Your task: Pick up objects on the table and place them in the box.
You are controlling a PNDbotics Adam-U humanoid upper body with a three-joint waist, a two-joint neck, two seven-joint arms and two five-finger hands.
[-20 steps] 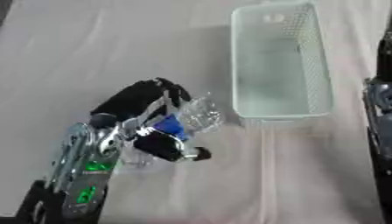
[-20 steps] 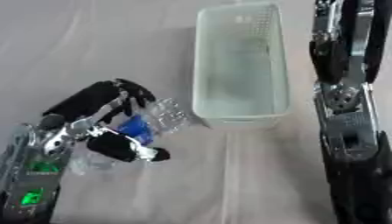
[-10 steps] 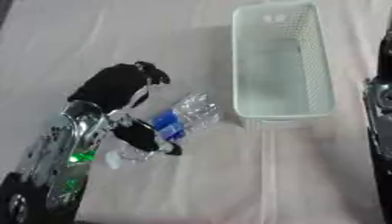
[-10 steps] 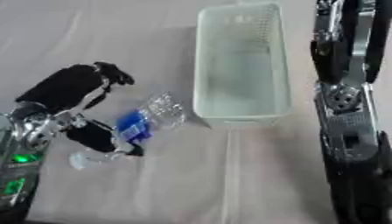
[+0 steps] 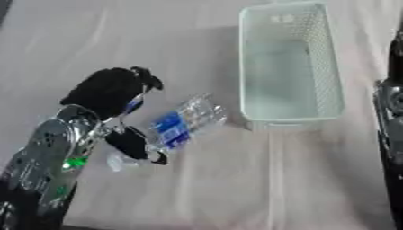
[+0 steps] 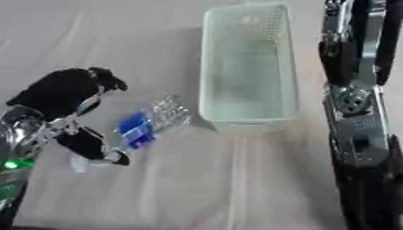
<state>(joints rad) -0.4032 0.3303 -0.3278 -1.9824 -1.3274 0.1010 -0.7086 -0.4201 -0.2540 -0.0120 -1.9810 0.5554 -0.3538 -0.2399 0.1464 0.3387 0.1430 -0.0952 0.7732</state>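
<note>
A clear plastic bottle (image 5: 185,125) with a blue label lies on its side on the cloth, left of the box, its white cap (image 5: 118,162) pointing to the lower left. My left hand (image 5: 109,89) hovers just left of the bottle, fingers relaxed above it and the thumb (image 5: 138,147) beside its cap end, not closed round it. The pale mesh box (image 5: 288,118) stands upright at the upper right with nothing inside. My right hand (image 6: 355,42) hovers along the right edge beside the box, fingers straight and pointing away, holding nothing.
A light cloth (image 5: 236,188) with soft creases covers the table. My right forearm (image 6: 358,148) runs down the right edge, close to the box's right wall.
My left hand, which was wrapped over the bottle a second ago, has lifted off and drawn back to the left. The bottle stays lying on the cloth. The right arm has not moved.
</note>
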